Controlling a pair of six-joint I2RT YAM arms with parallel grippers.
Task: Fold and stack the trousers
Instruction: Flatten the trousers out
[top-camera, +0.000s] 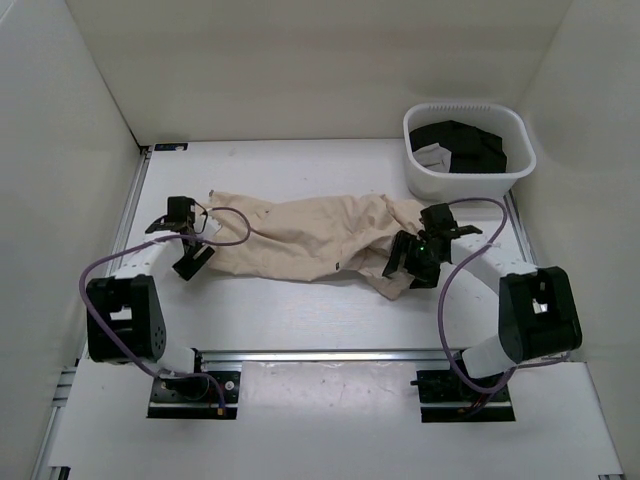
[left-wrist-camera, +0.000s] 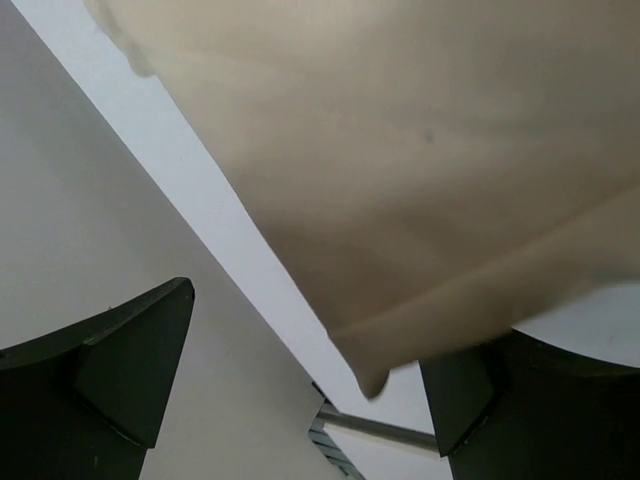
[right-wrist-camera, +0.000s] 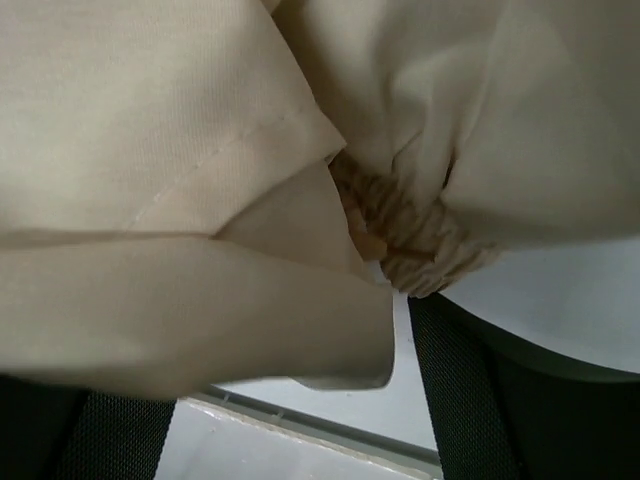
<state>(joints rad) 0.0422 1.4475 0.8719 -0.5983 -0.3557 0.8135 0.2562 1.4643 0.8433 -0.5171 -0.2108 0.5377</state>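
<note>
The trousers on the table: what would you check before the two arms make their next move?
1. Left gripper open: ok.
2. Right gripper open: ok.
3. Edge of the trousers between the left fingers: ok.
4. Gathered waistband between the right fingers: ok.
5. Trousers lying flat: not ok, wrinkled and bunched at the right end.
6. Trousers apart from the white basket: cannot tell, they lie very close.
</note>
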